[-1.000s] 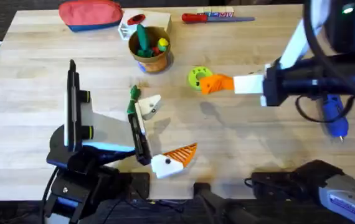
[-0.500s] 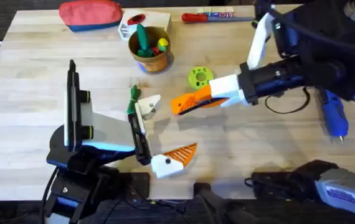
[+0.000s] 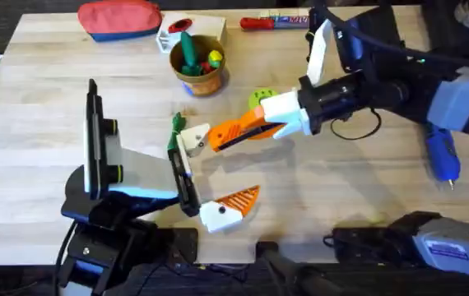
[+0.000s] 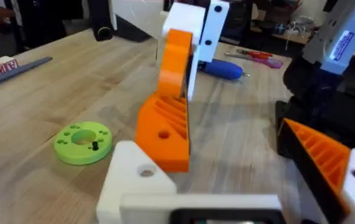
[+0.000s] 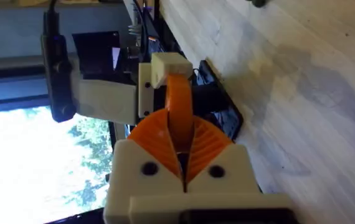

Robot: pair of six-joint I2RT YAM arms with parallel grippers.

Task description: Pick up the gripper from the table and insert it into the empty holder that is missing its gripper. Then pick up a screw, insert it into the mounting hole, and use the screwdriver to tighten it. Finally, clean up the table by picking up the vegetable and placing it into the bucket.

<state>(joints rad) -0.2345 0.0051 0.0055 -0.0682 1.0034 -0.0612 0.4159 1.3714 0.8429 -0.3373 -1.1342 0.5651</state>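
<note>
One small orange plastic wedge with a ribbed face (image 3: 228,131) hangs over the middle of the wooden table (image 3: 341,197), pinched between the orange ribbed pads (image 5: 210,142) of your right claw (image 3: 247,127), which is clamped tight on it. From the right wrist camera the orange wedge (image 5: 179,102) points straight at the small white peaked plastic holder (image 5: 168,63), its tip right at the block. I cannot tell whether it touches.

From above, that white holder (image 3: 195,140) sits at 9 o'clock from the wedge, as one finger of your left claw (image 3: 215,173). The left claw's jaws stand wide apart; its other finger, a twin white mount carrying an orange ribbed wedge (image 3: 233,205), lies at 5 o'clock from the holder. In the left wrist view the held wedge (image 4: 164,127) stands just beside the holder (image 4: 134,177), with the twin mount (image 4: 327,158) well apart.

A slim green toy vegetable (image 3: 175,131) lies just beside the holder at 9 o'clock. The small round orange-brown bucket (image 3: 208,82) stands at 12 o'clock from the holder, with a thicker dark-green toy vegetable (image 3: 188,49) inside it. A round green disc (image 3: 257,99) lies at 1 o'clock from the held wedge, partly under the right claw. The fat bright-blue power screwdriver (image 3: 442,156) lies far out at 3 o'clock. At the table's far edge you have a slim red-handled file (image 3: 259,24) and a red zip pouch (image 3: 119,18).
</note>
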